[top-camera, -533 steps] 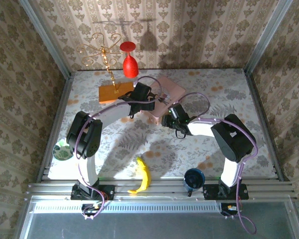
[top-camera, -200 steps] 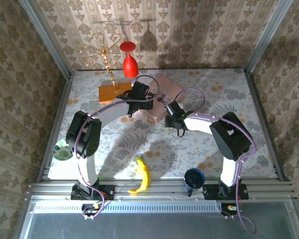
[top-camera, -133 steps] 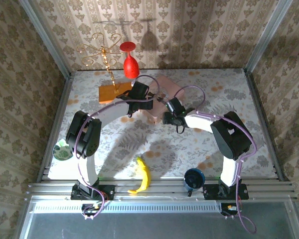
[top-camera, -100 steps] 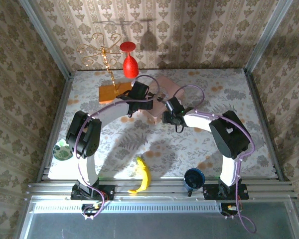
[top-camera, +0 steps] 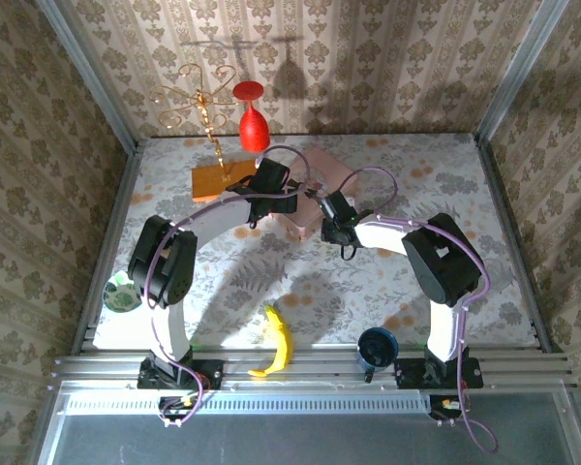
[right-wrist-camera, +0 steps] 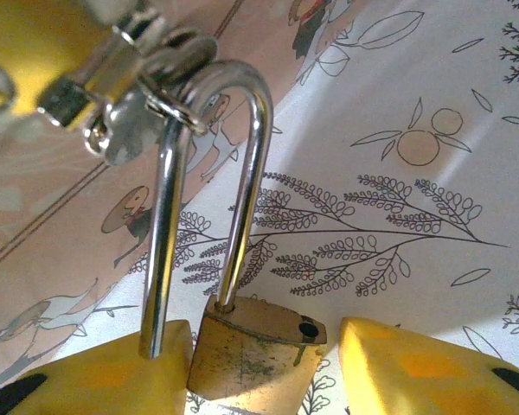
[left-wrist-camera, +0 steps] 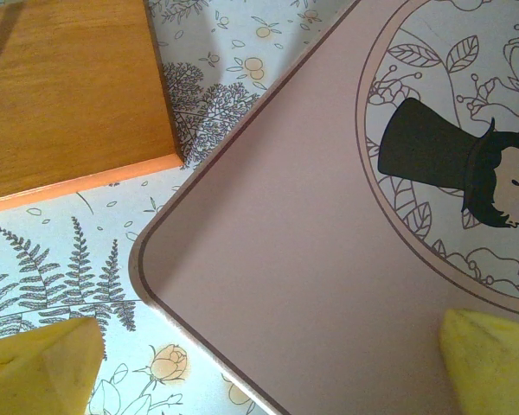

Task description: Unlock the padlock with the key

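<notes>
Straddling the padlock (right-wrist-camera: 253,347) at the edge of the pink box (left-wrist-camera: 329,259), the right gripper (right-wrist-camera: 264,372) stands narrow but unclamped, while the left gripper (left-wrist-camera: 268,356) gapes over a box corner.

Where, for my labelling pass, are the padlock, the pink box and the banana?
padlock (right-wrist-camera: 251,350): right wrist view, on its pale-gold body.
pink box (left-wrist-camera: 285,259): left wrist view, on the plain part of its lid.
banana (top-camera: 283,341): top external view, on its middle.

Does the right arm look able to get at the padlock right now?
Probably yes: the padlock sits between the open fingers of the right gripper, nothing in between, only a narrow gap on one side.
</notes>
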Robot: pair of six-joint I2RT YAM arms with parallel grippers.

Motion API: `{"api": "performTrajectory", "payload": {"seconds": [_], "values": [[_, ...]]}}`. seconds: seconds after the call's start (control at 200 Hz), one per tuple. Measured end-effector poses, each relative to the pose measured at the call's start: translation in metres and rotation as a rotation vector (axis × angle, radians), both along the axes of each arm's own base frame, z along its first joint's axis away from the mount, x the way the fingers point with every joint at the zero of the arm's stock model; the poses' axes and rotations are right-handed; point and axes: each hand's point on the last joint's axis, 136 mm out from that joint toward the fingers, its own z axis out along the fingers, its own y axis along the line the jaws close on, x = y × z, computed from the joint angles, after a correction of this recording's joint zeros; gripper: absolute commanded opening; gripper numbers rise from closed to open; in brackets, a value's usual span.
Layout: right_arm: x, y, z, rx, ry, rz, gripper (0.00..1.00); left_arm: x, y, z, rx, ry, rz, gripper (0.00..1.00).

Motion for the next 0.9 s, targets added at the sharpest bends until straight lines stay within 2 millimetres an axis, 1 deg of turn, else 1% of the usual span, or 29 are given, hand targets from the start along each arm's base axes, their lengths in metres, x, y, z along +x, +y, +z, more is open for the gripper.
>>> {"api": "performTrajectory", "payload": {"seconds": [0.3, 0.525, 0.675, 0.725, 0.9], "values": [[-0.0006, -0.0035, -0.0012, 0.001, 0.002, -0.038, 0.30, 0.0000, 0.0000, 0.0000, 0.000, 0.000, 0.000, 1.00], [0.0000, -0.0051, -0.0004, 0.000, -0.004, -0.058, 0.13, 0.0000, 0.0000, 0.0000, 0.000, 0.000, 0.000, 1.00], [0.0001, -0.0051, 0.0004, 0.001, -0.006, -0.060, 0.05, 0.0000, 0.0000, 0.0000, 0.000, 0.000, 0.000, 1.00], [0.0003, -0.0052, 0.0011, 0.003, -0.008, -0.063, 0.00, 0.0000, 0.0000, 0.0000, 0.000, 0.000, 0.000, 1.00], [-0.0013, -0.0079, 0.0025, 0.005, -0.010, -0.075, 0.00, 0.0000, 0.0000, 0.0000, 0.000, 0.000, 0.000, 1.00]]}}
